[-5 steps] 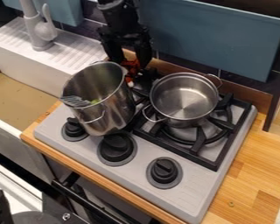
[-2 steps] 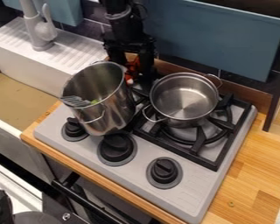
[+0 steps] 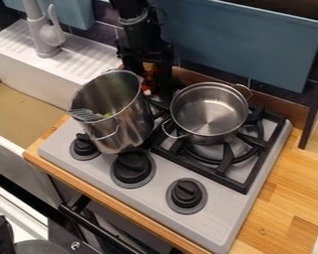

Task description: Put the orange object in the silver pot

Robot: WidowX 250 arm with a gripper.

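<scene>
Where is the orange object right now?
The orange object is in the camera view's upper middle, at the pincer, just past the right-hand rim of the tall pot and left of the shallower pot.

black robot arm (image 3: 136,31) in from the top edge, left of centre, hanging down steeply, slight slant toward the view's right, wrist above gripper, black two-finger gripper (image 3: 149,79) pointing down, fingers (image 3: 166,69) spread, visible gap between them
</scene>
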